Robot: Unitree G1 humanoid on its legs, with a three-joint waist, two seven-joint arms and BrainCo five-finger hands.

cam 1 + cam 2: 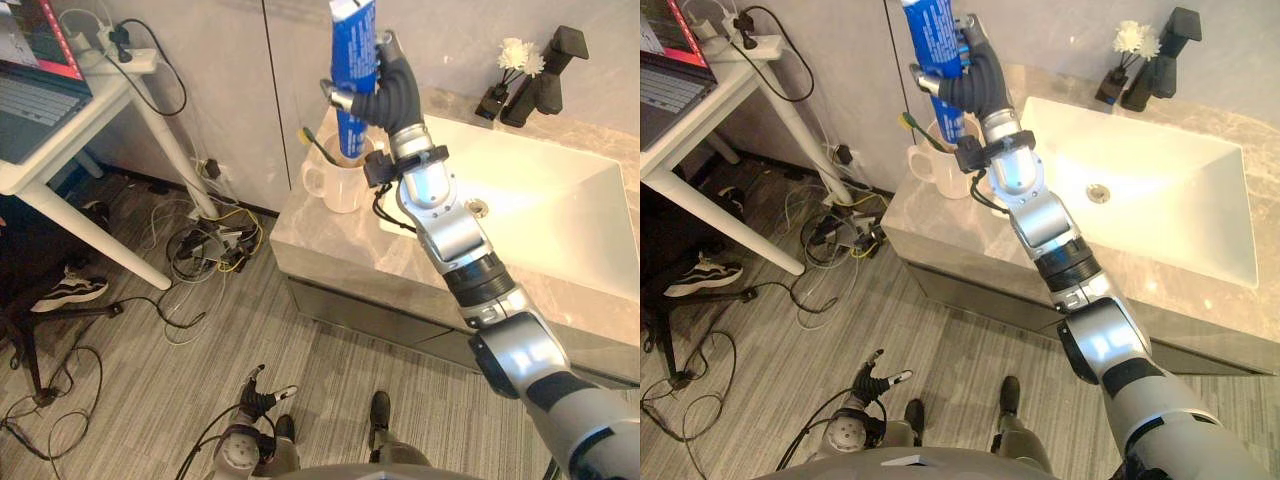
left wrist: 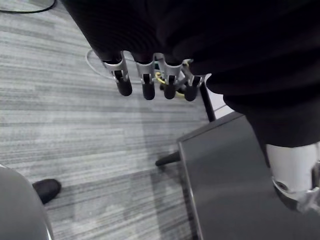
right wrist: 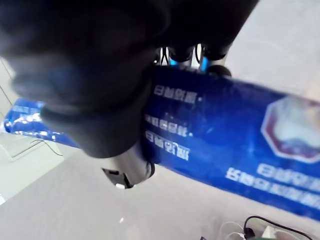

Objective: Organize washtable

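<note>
Toothpaste tube in right hand, at mug

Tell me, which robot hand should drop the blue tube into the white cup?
The right robot hand, probably: it grips the blue tube upright, its lower end at the mouth of the white cup. The left robot hand hangs open down near the floor.

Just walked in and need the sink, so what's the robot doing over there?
The robot's right hand grips a blue toothpaste tube upright, its lower end at the mouth of the white mug on the washtable corner, where a toothbrush stands. Its left hand hangs open near the floor, holding nothing.
</note>
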